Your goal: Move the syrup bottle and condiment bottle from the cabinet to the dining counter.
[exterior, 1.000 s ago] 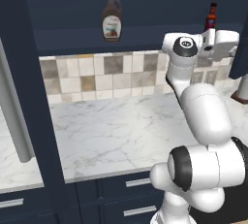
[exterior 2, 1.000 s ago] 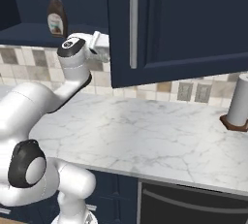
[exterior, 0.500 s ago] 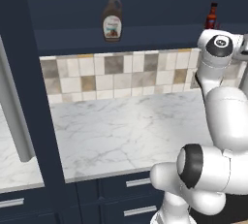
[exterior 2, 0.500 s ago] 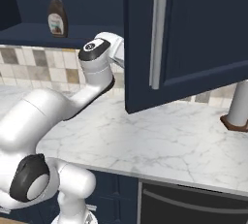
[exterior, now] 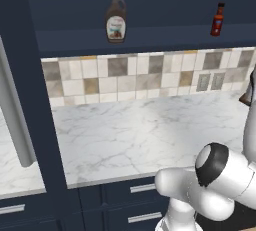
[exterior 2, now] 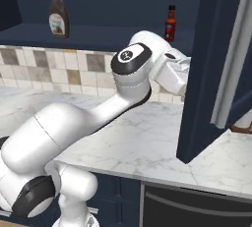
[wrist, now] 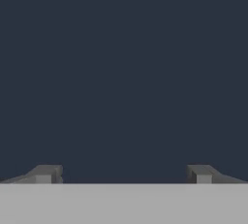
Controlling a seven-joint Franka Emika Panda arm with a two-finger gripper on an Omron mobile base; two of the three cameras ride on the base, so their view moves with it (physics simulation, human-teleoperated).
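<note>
The dark brown syrup bottle [exterior: 115, 17] [exterior 2: 58, 20] stands at the left of the open cabinet's shelf [exterior: 150, 37]. The slim red condiment bottle [exterior: 217, 20] [exterior 2: 170, 23] stands farther right on the same shelf. In the right base view my hand reaches behind the inner face of the cabinet's open right door [exterior 2: 206, 73], below and right of the condiment bottle, and the door hides its fingers. In the hand view my gripper [wrist: 122, 175] is open, its fingertips [wrist: 46, 173] wide apart close to a flat navy surface, with nothing between them. The dining counter is out of view.
The left cabinet door [exterior: 25, 75] with its silver bar handle [exterior: 15, 120] stands open at the left. Below the shelf lie a tiled wall [exterior: 150, 75] and a marble worktop [exterior: 140, 135] over navy drawers [exterior: 130, 190]. The right door's handle [exterior 2: 231, 64] juts toward the base.
The right cabinet door has swung from partly open to wide open. My arm has moved right with it, and the gripper has stayed open. The bottles have not moved.
</note>
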